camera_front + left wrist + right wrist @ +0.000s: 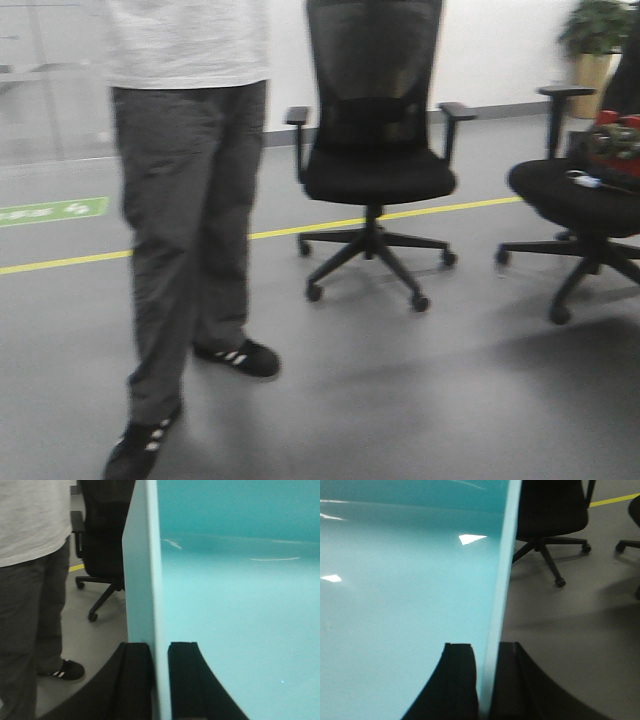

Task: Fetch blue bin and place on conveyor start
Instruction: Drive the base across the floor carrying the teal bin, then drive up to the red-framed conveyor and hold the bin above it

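Note:
The pale turquoise blue bin (235, 615) fills most of the left wrist view, its inside and left wall showing. My left gripper (160, 647) is shut on that left wall, one finger outside and one inside. In the right wrist view the same blue bin (400, 595) fills the left side, and my right gripper (489, 647) is shut on its right wall and thin rim. The bin hangs above the grey floor between both grippers. The conveyor start is out of view. Neither gripper nor the bin shows in the front view.
A person (190, 200) in grey trousers and black shoes stands close at the left. A black office chair (375, 150) on castors stands ahead, a second chair (590, 190) with items on it at the right. A yellow floor line (300, 230) crosses behind. A plant (595, 40) stands far right.

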Tool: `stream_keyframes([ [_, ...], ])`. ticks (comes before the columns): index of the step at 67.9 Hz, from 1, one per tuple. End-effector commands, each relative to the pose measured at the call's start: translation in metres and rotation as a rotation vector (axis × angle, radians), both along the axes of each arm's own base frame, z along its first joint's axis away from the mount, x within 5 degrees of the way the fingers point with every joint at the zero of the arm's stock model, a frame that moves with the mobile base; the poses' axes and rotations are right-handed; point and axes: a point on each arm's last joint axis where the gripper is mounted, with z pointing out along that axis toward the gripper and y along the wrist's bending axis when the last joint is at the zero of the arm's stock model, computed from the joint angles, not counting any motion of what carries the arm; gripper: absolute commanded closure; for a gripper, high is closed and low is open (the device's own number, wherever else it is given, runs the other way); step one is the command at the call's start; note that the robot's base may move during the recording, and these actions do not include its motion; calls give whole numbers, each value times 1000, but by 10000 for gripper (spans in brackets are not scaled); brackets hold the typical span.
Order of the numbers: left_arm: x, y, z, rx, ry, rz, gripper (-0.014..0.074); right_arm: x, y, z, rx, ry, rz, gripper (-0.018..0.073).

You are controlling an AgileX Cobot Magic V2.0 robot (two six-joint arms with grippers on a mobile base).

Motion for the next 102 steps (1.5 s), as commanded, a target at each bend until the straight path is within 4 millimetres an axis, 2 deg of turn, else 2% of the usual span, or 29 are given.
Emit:
stream_keyframes([
  [1,-6,0,12,-60,-48,-13,708,0,-3,13,-8,-119,-16,712],
  [21,-6,1,12,-61,-49,-10,708,2,-4,18,1,-172,-23,712],
  [102,-6,1,12,-59,-49,-10,708,2,-4,18,1,-174,-24,712],
])
